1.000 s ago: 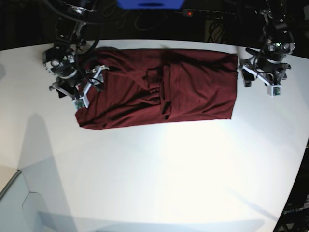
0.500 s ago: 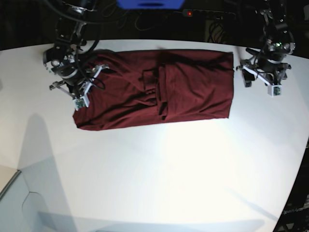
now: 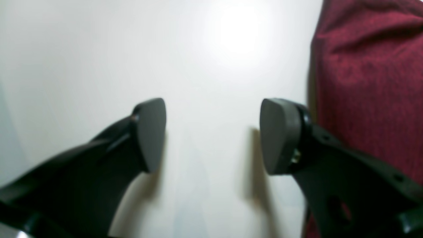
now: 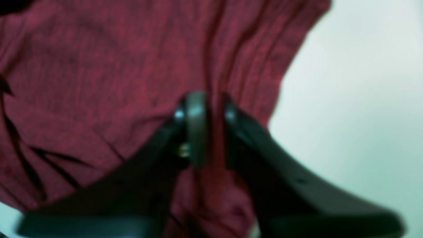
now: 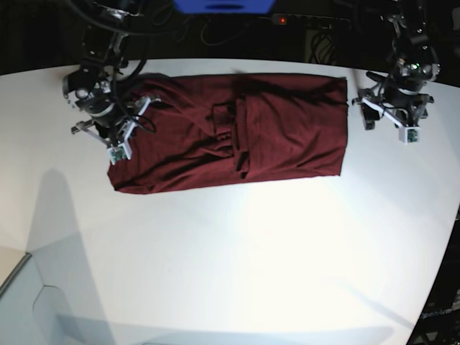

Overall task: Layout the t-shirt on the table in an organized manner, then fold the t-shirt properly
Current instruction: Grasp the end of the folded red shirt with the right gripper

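Since a second ago the t-shirt (image 5: pixel 230 133) has slid toward the right arm's side of the counter (image 5: pixel 237 259): its hem edge by the left arm has drawn away from that arm, and the end under the right arm has bunched and moved outward. Over the last half second the cloth has barely shifted. The left arm has held its place beside the shirt.

The maroon t-shirt lies as a long, roughly rectangular spread across the far part of the white counter, with creased folds bunched near its middle.

The right hand (image 4: pixel 211 129) sits over the shirt's end near the counter edge. Its fingers (image 4: pixel 196 125) stand close together with only a narrow gap, and a ridge of maroon fabric runs up through that gap, so the hand is pinching a fold of the shirt. The view is blurred, so how firmly the cloth is caught cannot be told. Wrinkles fan out from the pinch, and the bare counter shows just beyond the shirt's edge.

The left hand (image 3: pixel 211 135) is spread wide, its two dark pads (image 3: pixel 279 135) well apart over bare counter. It holds nothing; the shirt's edge lies just beside one finger.
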